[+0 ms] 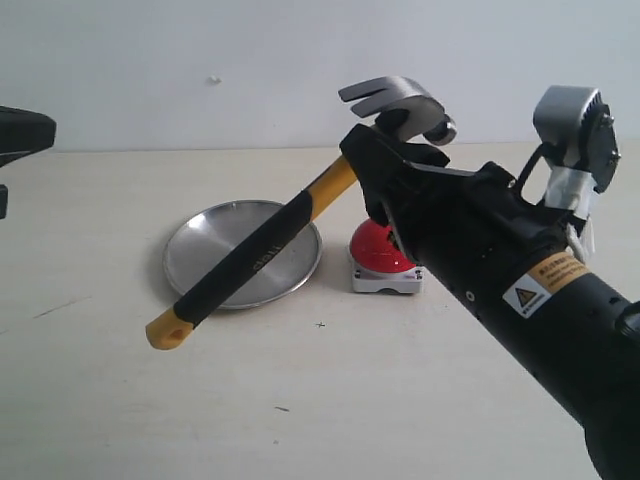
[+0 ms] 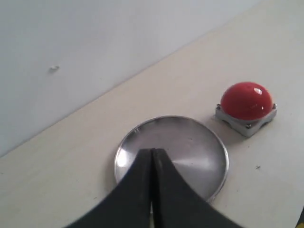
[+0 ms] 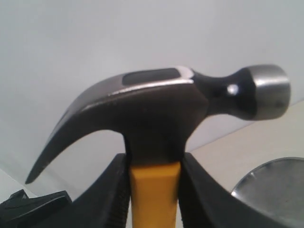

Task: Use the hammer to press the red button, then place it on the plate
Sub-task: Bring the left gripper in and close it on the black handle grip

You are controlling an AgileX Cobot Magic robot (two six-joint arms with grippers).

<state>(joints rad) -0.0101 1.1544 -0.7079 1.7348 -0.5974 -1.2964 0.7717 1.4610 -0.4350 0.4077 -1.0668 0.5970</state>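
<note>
My right gripper [image 1: 385, 165] is shut on the hammer [image 1: 260, 245] just below its steel head, holding it in the air. The head points up by the wall; the yellow-and-black handle slopes down left across the plate [image 1: 200, 250], its yellow end hanging past the plate's near rim. In the right wrist view the gripper [image 3: 154, 164] clamps the yellow neck of the hammer [image 3: 161, 102]. The red button [image 1: 378, 250] sits on its grey base beside the plate, partly behind my right arm. My left gripper [image 2: 152, 154] is shut and empty, held in the air well left of the plate [image 2: 190, 142], with the red button [image 2: 246, 100] beyond.
A pale wall runs along the table's far edge. My right arm [image 1: 520, 290] crosses the right half of the exterior view. A dark part of the left arm [image 1: 20, 135] shows at the left edge.
</note>
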